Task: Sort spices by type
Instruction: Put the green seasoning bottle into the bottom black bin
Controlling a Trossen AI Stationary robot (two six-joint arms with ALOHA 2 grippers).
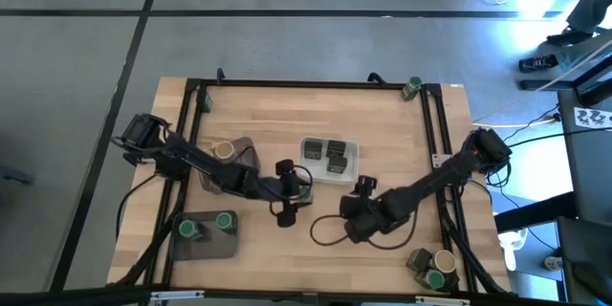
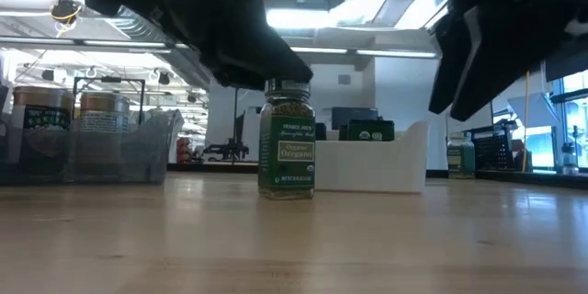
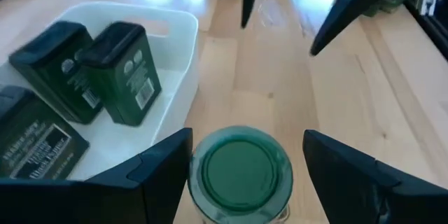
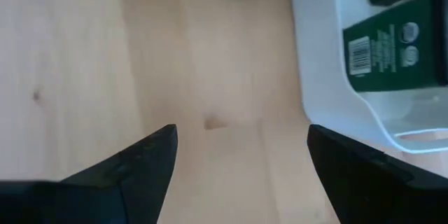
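Observation:
A green-lidded jar (image 3: 241,175) labelled oregano (image 2: 287,142) stands upright on its base on the wood, just near of the white tray (image 1: 348,174). My left gripper (image 3: 247,140) hangs above it, open, with one finger on either side of the lid and a gap showing at only one. In the high view the left gripper (image 1: 287,191) is at mid-table. My right gripper (image 1: 363,189) is open over bare wood by the tray's near right corner (image 4: 364,112). Three dark squarish tins (image 1: 330,155) lie in the white tray.
A dark grey tray (image 1: 229,245) near left holds two green-lidded jars (image 1: 188,228). A second one (image 1: 241,143) holds a tan-topped jar (image 1: 223,150). More jars stand at the near right corner (image 1: 430,268) and both far corners (image 1: 413,86). A black cable loop (image 1: 325,229) lies near centre.

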